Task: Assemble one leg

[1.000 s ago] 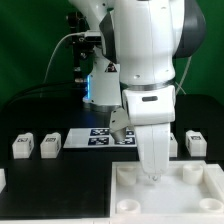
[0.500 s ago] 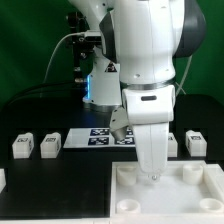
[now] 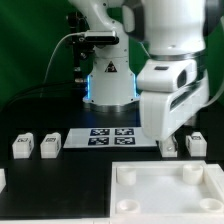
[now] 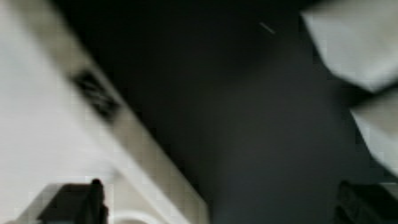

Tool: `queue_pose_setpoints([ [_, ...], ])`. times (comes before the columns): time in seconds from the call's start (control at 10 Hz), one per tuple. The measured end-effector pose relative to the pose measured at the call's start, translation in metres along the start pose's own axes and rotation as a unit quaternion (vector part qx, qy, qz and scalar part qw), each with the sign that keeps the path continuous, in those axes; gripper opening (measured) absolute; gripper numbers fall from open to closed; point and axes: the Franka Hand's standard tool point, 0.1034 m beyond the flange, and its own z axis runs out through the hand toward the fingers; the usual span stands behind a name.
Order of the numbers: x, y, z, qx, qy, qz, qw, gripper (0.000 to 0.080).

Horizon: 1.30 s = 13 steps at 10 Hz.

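The leg (image 3: 196, 143) lies untouched at the exterior view's right, just behind the tabletop (image 3: 150, 192). The claw (image 4: 217, 203) has lifted off the tabletop and swung over beside that leg, fingers wide apart and empty. A pickup looks likely next.

Bare tabletop (image 3: 70, 185) lay open between the top (image 3: 165, 192) at the exterior view's right and the outer leg (image 3: 22, 146) and inner leg (image 3: 49, 144) at its left. Behind lay the flat marker board (image 3: 112, 136), then the base (image 3: 108, 82). The right leg (image 3: 197, 143) sat just beside the low arm (image 3: 165, 95), crowding that side.
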Motion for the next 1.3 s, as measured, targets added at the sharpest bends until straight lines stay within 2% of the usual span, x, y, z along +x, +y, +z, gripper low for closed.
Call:
queue_pose_setpoints([
  [0.1, 0.011, -0.016, 0.002, -0.004, 0.011, 0.071, 0.997, 0.0648],
  [0.2, 0.014, -0.018, 0.003, -0.004, 0.015, 0.091, 0.996, 0.0648],
  [0.4, 0.014, -0.02, 0.003, 0.006, 0.018, 0.212, 0.977, 0.0648],
  [0.5, 0.015, -0.022, 0.004, 0.013, 0.018, 0.27, 0.963, 0.0648],
  [0.7, 0.003, -0.039, 0.016, 0.025, 0.021, 0.42, 0.907, 0.0648],
  [0.8, -0.002, -0.041, 0.02, 0.025, 0.031, 0.436, 0.899, 0.0648],
  [1.0, -0.004, -0.043, 0.02, 0.033, 0.006, 0.424, 0.905, 0.0648],
  [1.1, -0.008, -0.047, 0.02, 0.047, -0.039, 0.424, 0.904, 0.0648],
  [1.3, 0.001, -0.066, 0.011, 0.081, -0.144, 0.426, 0.889, 0.0648],
])
